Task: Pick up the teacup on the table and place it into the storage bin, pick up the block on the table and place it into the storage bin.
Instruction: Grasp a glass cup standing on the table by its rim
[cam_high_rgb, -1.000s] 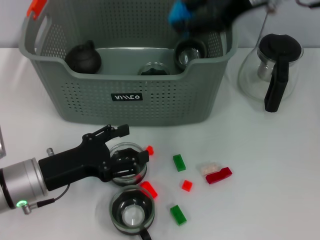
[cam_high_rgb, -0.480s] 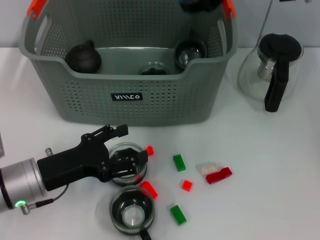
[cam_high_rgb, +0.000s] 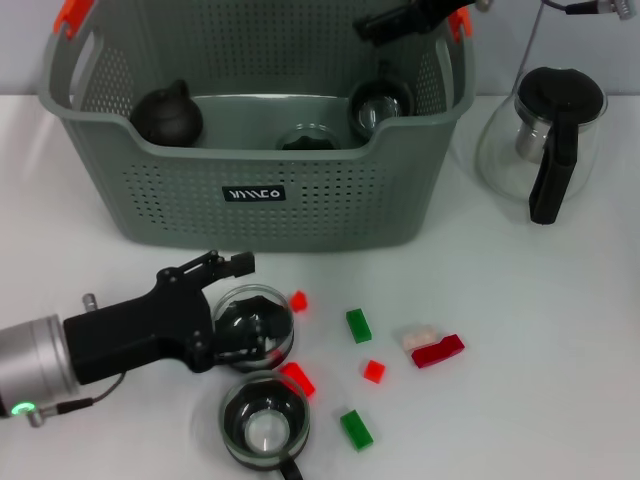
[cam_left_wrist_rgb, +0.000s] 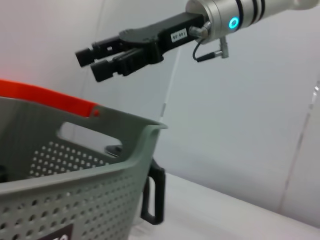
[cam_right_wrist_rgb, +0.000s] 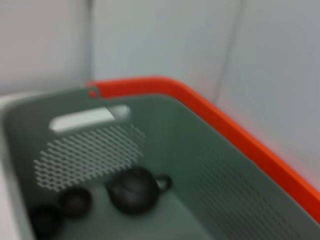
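Just in front of the large grey perforated plastic storage bin (cam_high_rgb: 255, 150), a clear glass teacup (cam_high_rgb: 252, 326) sits on the white counter (cam_high_rgb: 520, 330) below the fingers of the left tool (cam_high_rgb: 240, 320), which is open; the left arm reaches in low from the counter's near left edge. A small red block (cam_high_rgb: 298, 300) lies just beside the cup, on the side away from the arm. Above the bin's far right corner the right tool (cam_left_wrist_rgb: 102, 60) hangs empty, its fingers well apart, near an orange handle clip (cam_high_rgb: 458, 20).
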